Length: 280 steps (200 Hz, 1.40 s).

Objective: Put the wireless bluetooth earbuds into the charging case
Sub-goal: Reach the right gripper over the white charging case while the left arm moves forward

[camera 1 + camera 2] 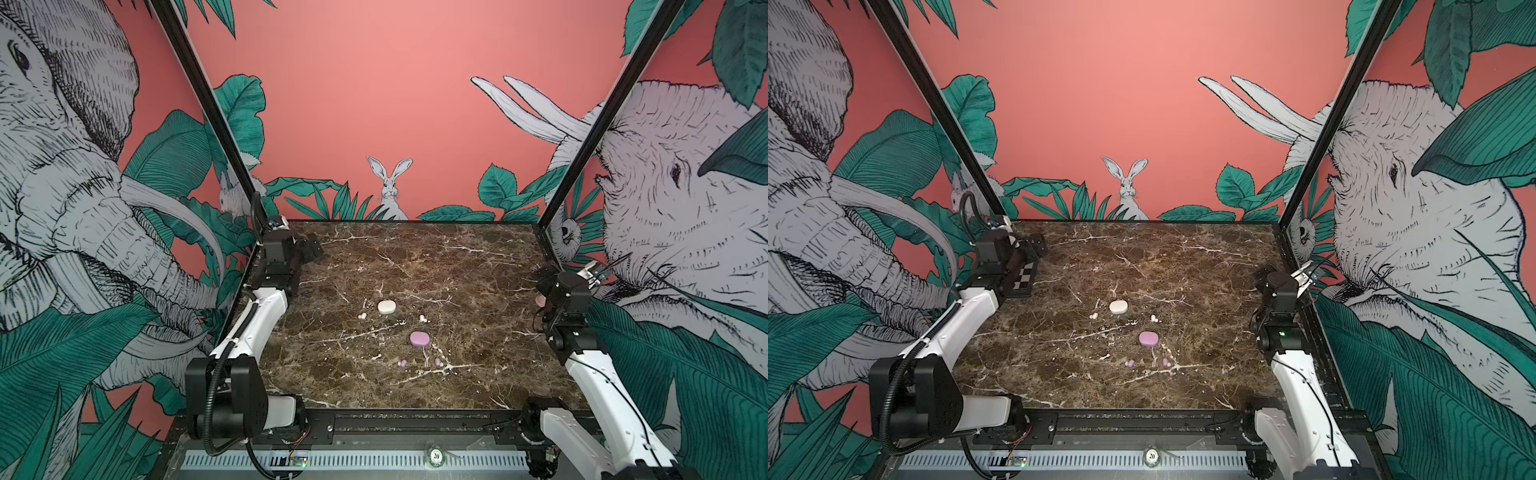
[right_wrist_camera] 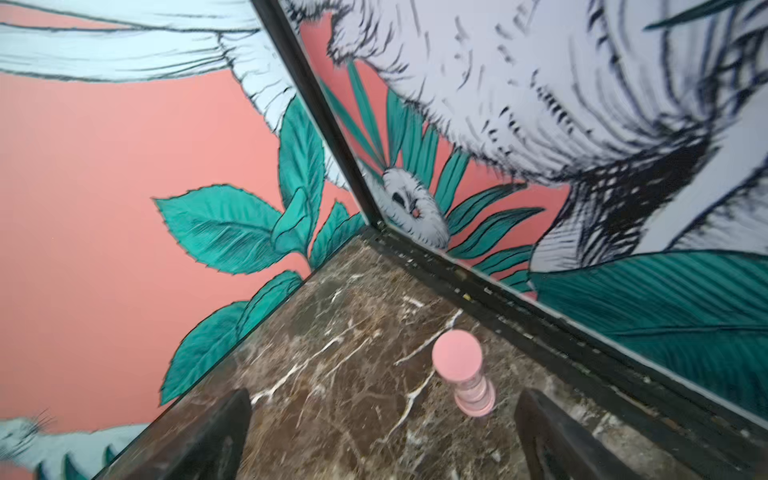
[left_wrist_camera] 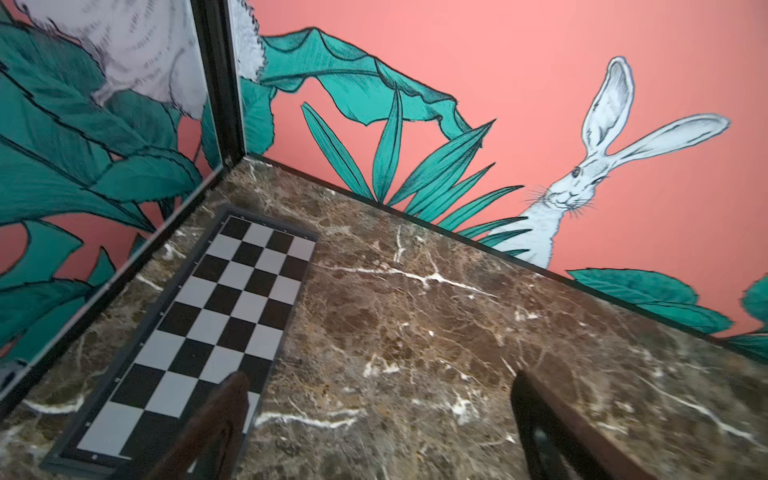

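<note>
both arms sit at the sides of the marble tabletop (image 1: 457, 266) and hold nothing. the left gripper (image 3: 378, 380) hangs near the far left corner beside a checkerboard strip (image 3: 216, 324), its jaws spread wide and empty. the right gripper (image 2: 384, 397) is by the right edge, jaws equally wide, with a small pink hourglass-shaped piece (image 2: 463, 374) standing untouched just ahead of them. the task's things lie around the middle of the tabletop. the white charging case (image 1: 386, 306) has a white earbud (image 1: 362, 316) near it on the left-edge side and a second white earbud (image 1: 423, 319) near it on the right-edge side. closer to the near edge is the lilac charging case (image 1: 419, 338), with a lilac earbud (image 1: 402, 363) and a second lilac earbud (image 1: 439, 362) near it on its near-edge side. both cases look shut, though they are too small to be sure. the step in hand seems to be the first reach, and it likely goes best if one gripper pins a case and gets its lid up while the other comes straight down on a matching bud. narrowing the jaws before descending should keep the fingers from flicking so tiny a bud across the smooth stone.
</note>
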Each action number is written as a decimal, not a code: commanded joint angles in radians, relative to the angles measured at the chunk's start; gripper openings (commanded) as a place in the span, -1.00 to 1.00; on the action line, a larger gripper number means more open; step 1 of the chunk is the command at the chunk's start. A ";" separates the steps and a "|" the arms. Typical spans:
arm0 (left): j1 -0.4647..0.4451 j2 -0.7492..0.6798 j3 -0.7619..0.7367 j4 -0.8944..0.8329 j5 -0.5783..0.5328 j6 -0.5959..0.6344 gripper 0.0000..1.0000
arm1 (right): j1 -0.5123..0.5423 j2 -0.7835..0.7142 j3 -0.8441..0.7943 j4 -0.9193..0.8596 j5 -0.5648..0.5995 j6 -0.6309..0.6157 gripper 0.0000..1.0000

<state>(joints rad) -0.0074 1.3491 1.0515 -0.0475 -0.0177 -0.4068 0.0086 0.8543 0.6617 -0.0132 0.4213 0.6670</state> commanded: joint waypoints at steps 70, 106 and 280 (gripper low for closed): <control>0.003 -0.316 -0.190 -0.367 0.122 -0.191 0.98 | 0.350 0.244 0.354 -0.513 -0.310 0.024 0.96; -0.105 -0.467 -0.259 -0.478 -0.005 -0.146 0.98 | 0.525 0.434 0.539 -0.689 -0.360 -0.028 0.96; -0.329 -0.664 -0.535 -0.469 -0.210 -0.138 0.98 | 0.811 1.190 1.282 -1.069 -0.444 0.081 0.96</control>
<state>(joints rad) -0.3313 0.6918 0.5606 -0.5457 -0.2092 -0.5594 0.8028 1.9869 1.8633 -1.0237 -0.0158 0.7197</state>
